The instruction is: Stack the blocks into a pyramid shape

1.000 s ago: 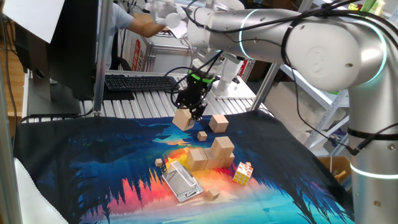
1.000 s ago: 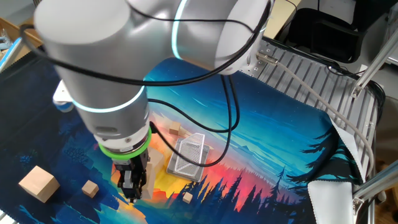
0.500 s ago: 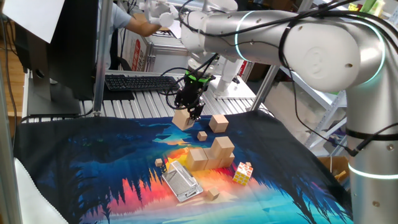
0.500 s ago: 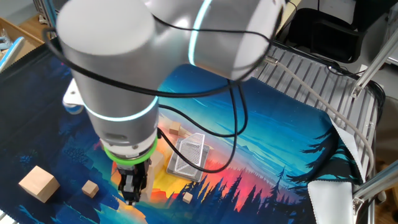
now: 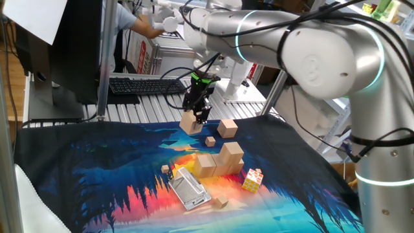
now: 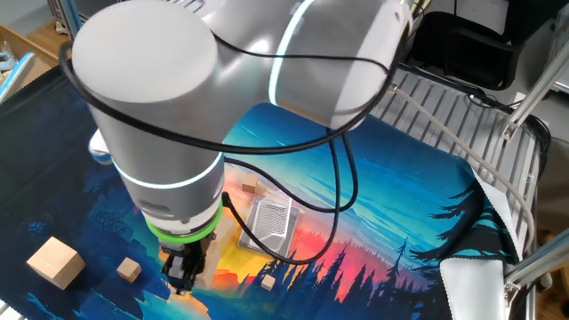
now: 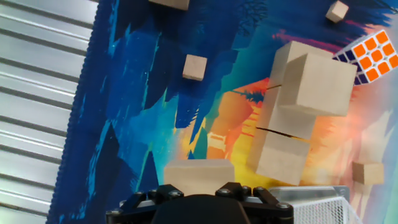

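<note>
Wooden and light tan, a block (image 5: 190, 123) is held between the black fingers (image 5: 200, 115) of the gripper (image 5: 196, 117), which are closed on its sides at about the block's own width, neither fully shut nor spread wide. In one fixed view the held block is seen tilted and lifted clear of the printed cloth (image 5: 97, 168) that covers the desk, with the gripper pointing downward above it. In the hand view the same block (image 7: 199, 170) is seen just ahead of the gripper housing, at the bottom of the picture. Three more blocks are gathered as a stack (image 5: 220, 160) near the middle of the cloth: two are set side by side and touching, and a third is placed on top of them. Another block (image 5: 227, 128) lies apart on the cloth, behind the stack and just beside the held one. A much smaller wooden cube (image 5: 210, 140) is seen between that block and the stack. A multicoloured puzzle cube (image 5: 252, 180) is found just beside the stack, on its near side, and a metal mesh tray (image 5: 189, 188) lies close by on the cloth. In the other fixed view the gripper (image 6: 180, 274) is seen below the arm's grey body, and the held block cannot be made out there; the loose block (image 6: 55, 261) and the small cube (image 6: 130, 269) are seen to its left.
</note>
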Tool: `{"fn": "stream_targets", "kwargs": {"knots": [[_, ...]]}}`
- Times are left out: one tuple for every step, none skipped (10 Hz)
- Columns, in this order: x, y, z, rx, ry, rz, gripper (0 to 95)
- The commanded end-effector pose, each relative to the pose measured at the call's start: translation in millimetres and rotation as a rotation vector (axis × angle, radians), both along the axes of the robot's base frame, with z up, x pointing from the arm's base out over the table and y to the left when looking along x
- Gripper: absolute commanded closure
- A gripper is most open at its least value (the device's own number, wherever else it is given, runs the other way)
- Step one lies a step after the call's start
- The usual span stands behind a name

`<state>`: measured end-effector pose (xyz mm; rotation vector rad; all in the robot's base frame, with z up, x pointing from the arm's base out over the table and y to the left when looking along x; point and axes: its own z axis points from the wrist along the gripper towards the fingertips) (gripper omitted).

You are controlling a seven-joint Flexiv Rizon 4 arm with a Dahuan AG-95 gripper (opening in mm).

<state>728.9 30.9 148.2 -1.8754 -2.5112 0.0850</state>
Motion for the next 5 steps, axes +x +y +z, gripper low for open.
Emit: {"fn": "stream_targets", "kwargs": {"knots": [[-0.2,-14.7,4.3,-0.054,0.016,0.010,95.0],[1.2,-21.8,5.6,-0.056,0.019,-0.014,95.0],[2.5,-29.2,6.3,-0.052,0.031,-0.037,95.0],[3.3,-33.9,5.6,-0.050,0.040,-0.052,95.0],[4.0,-38.2,4.5,-0.046,0.041,-0.059,95.0]]}}
